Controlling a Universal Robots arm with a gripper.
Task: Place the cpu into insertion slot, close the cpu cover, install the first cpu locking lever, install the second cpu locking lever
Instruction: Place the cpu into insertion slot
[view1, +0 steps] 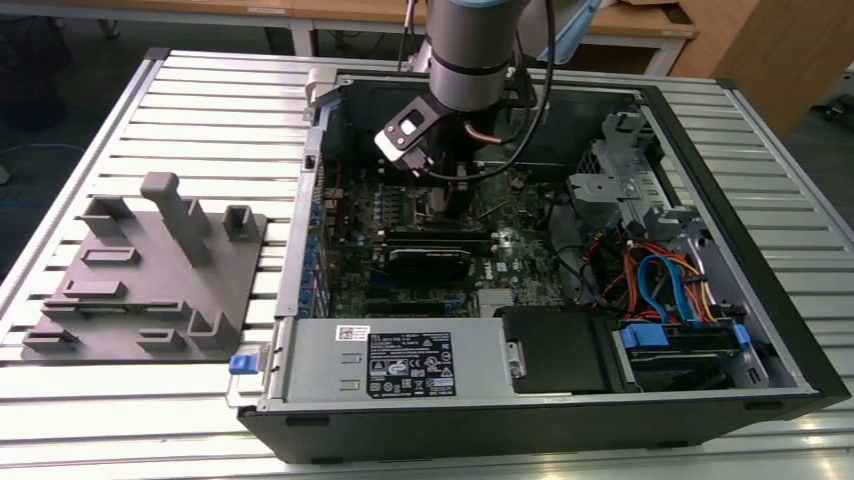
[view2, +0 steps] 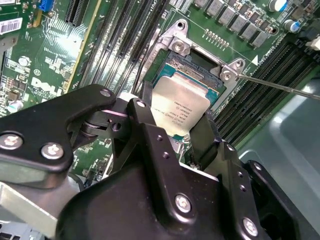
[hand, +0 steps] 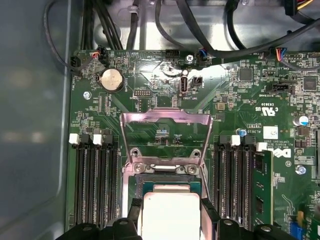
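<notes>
Your gripper (view2: 176, 125) pinches the cpu (view2: 184, 102) by two opposite edges, just over the insertion slot (hand: 167, 172), toward the far side of the case (view1: 534, 432); the cpu cover (hand: 165, 116) stands open. Judge the cpu light, stiff, slick-faced and fragile underneath: grip its edges only.

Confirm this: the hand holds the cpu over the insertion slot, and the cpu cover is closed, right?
No. The hand holds the cpu over the insertion slot, but the cpu cover stands open, as the first wrist view shows.
</notes>
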